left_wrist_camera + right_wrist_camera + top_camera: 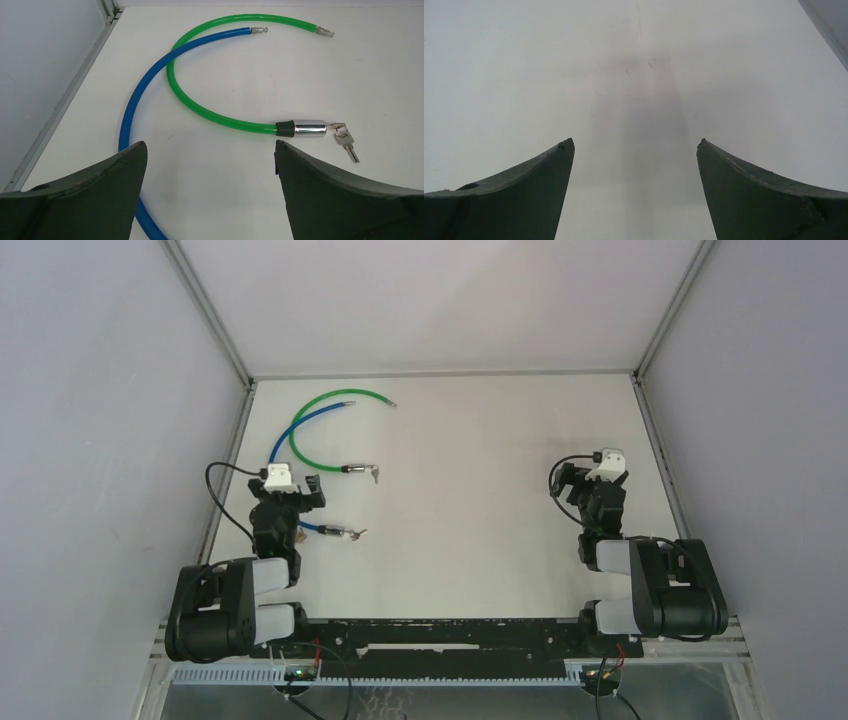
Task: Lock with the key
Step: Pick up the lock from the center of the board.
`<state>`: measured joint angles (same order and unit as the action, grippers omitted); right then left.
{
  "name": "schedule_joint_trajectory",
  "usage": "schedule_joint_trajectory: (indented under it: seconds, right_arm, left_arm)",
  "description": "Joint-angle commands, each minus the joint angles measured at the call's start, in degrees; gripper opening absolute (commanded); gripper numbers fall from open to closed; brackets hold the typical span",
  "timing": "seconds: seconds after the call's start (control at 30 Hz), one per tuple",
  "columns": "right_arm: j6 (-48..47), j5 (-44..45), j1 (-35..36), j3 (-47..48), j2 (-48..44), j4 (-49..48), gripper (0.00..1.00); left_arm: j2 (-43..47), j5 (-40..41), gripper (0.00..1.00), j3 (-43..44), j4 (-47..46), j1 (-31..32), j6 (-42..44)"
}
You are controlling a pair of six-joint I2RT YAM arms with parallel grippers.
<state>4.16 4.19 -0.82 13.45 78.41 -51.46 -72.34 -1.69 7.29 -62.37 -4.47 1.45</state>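
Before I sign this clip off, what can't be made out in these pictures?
Blue cable lock: cylinder end leaves the left wrist view's bottom edge, beside a finger.
Blue lock's keys: too small in the top view to tell if one is inserted.
Green lock cylinder: seen side-on, left wrist view; keyhole not visible.
Right wrist: bare table only.

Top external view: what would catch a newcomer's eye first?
A green cable lock and a blue cable lock curve across the left half of the table, both unlatched, keys hanging from the green one's chrome barrel. The left gripper hovers open just before them; the right gripper is open over bare table.
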Motion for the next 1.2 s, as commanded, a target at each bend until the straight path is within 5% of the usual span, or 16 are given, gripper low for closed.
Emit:
schedule_joint_trajectory:
  seconds: [0.0, 0.5, 0.57, 0.63, 0.7, 0.83, 1.03, 1.17]
  right_arm:
    - [-0.15, -0.96, -0.59, 1.40, -0.88, -2.52, 0.99]
    - [-0.43, 0.24, 0.02, 1.06, -1.03, -2.85, 0.99]
    - [-0.44, 0.34, 0.03, 1.01, -1.06, -3.04, 0.99]
    - [-0.17, 3.28, 0.49, 0.30, -1.84, -3.99, 0.99]
    - [1.93, 7.00, 0.32, 0.19, -6.05, -1.10, 0.99]
    - [9.50, 4.84, -2.88, 8.49, -19.24, 23.76, 0.99]
    - [9.54, -12.98, -2.13, 17.28, -23.56, 33.33, 0.98]
    - [6.91, -24.29, 2.29, 17.98, -21.79, 31.26, 0.98]
  left_arm:
    - [0.51, 0.29, 1.00, 1.82, -1.53, -0.28, 0.36]
    - [0.62, 7.01, 1.00, 1.59, -1.79, 2.98, 1.71]
    - [0.92, 12.82, 1.00, 2.32, -1.15, 3.32, 0.12]
    - [5.07, 20.33, 1.00, 8.62, 12.72, 3.48, -3.10]
    - [7.52, 22.62, 1.00, 21.95, 40.20, 2.57, -2.32]
    - [4.47, 17.80, 0.96, 45.46, 74.40, -0.81, 6.82]
    - [11.34, 5.14, 0.96, 47.13, 105.19, -3.19, 31.90]
    - [10.72, 8.60, 0.87, 42.18, 117.51, -3.24, 47.99]
